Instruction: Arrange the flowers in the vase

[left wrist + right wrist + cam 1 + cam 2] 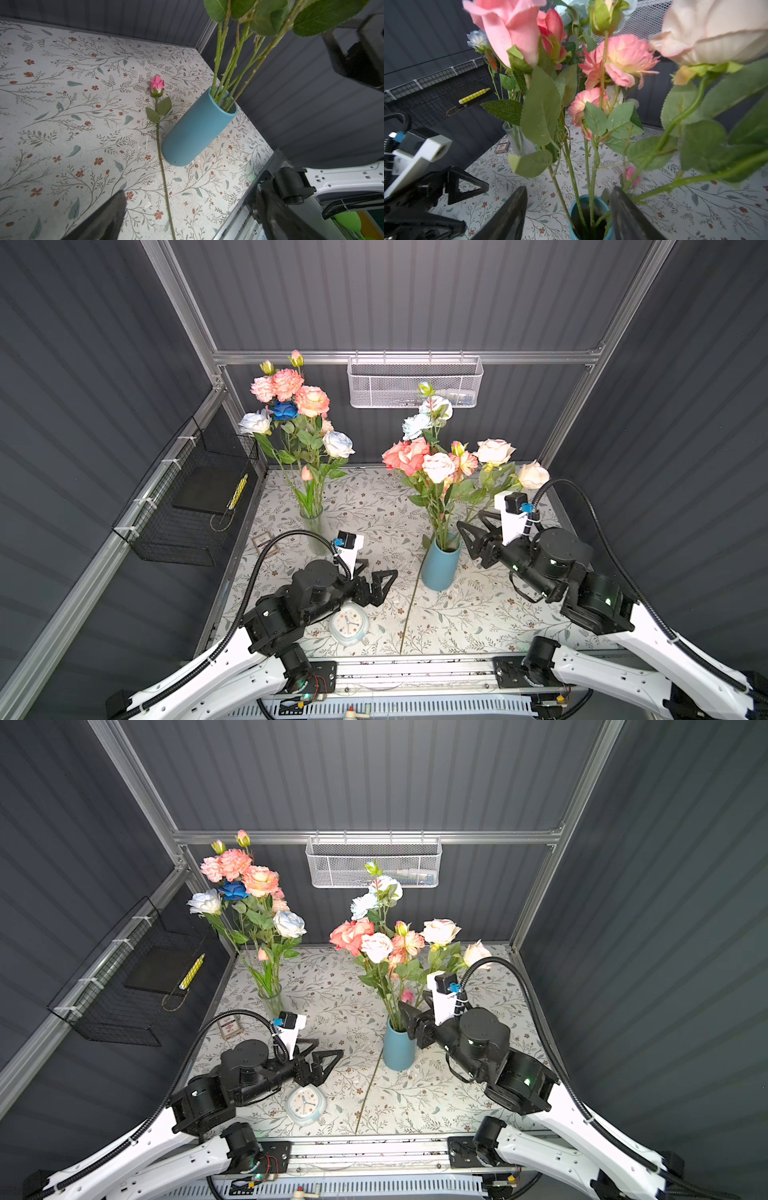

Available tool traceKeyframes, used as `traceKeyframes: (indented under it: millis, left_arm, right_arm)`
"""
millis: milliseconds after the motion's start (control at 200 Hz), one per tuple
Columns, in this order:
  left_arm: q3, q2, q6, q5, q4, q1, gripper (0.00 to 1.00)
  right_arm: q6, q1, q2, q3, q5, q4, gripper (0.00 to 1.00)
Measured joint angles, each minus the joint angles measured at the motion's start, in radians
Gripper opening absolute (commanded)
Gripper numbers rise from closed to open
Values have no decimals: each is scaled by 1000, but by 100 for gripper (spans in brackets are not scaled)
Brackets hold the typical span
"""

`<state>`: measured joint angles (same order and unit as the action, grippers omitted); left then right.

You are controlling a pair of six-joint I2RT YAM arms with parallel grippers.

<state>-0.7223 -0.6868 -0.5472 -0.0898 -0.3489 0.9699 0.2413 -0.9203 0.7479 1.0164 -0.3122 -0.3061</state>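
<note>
We judge the step in hand to be seating a stem in the blue vase (439, 568), which stands at 3 o'clock from the middle of the table (498, 614). The right jaws are spread apart just above its mouth. In the right wrist view they straddle the green stems with a gap on either side, so they grip nothing. The flowers (436, 466) in this vase stand upright and fan out, coral, pink and cream.

A second bunch (299, 406) stands in a glass vase (312, 518) at 10 o'clock, well apart. We take it as the stock to draw from, though we cannot be sure.

One pink rosebud (157, 84) lies flat on the table, behind the blue vase at its 12 o'clock. Its long stem (411, 605) runs down toward 6 o'clock. We cannot tell whether it touches the vase.

The left jaws are fully open and empty, well above the table at 1 o'clock from a small clock (349, 624).

The next move, as we see it, calls for the right arm to draw back clear of the leaves. The left jaws would then need a low pinch on the thin stem, raise it upright and thread it into an already crowded mouth.
</note>
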Motion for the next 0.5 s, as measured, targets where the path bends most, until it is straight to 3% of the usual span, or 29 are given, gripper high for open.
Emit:
traceKeyframes:
  millis: [285,500]
  left_arm:
    - [2,-239,0,16,6,9,98]
    - [11,-468,1,11,65,82,95]
  right_arm:
    - [69,0,-177,-78,10,-2,65]
    - [93,0,-230,-101,5,-17,64]
